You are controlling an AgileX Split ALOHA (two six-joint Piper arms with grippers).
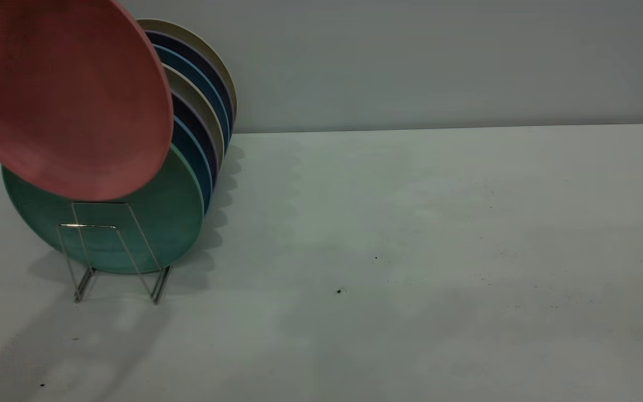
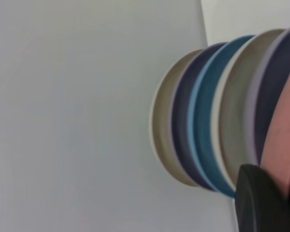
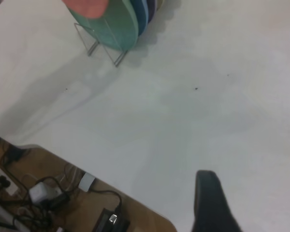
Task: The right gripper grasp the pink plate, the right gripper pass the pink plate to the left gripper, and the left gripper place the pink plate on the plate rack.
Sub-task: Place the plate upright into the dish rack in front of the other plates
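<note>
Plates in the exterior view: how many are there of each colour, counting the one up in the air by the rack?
Pink plate: 1
Teal-green plate: 1
Blue plates: 2
Dark purple plates: 2
Beige plates: 2
Total: 8

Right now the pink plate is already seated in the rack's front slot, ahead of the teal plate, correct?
Not seated. The exterior view shows the pink plate held tilted in the air above the plate rack, overlapping the top of the teal plate. The front loops are empty. It is ahead of the teal plate, as you said.
</note>
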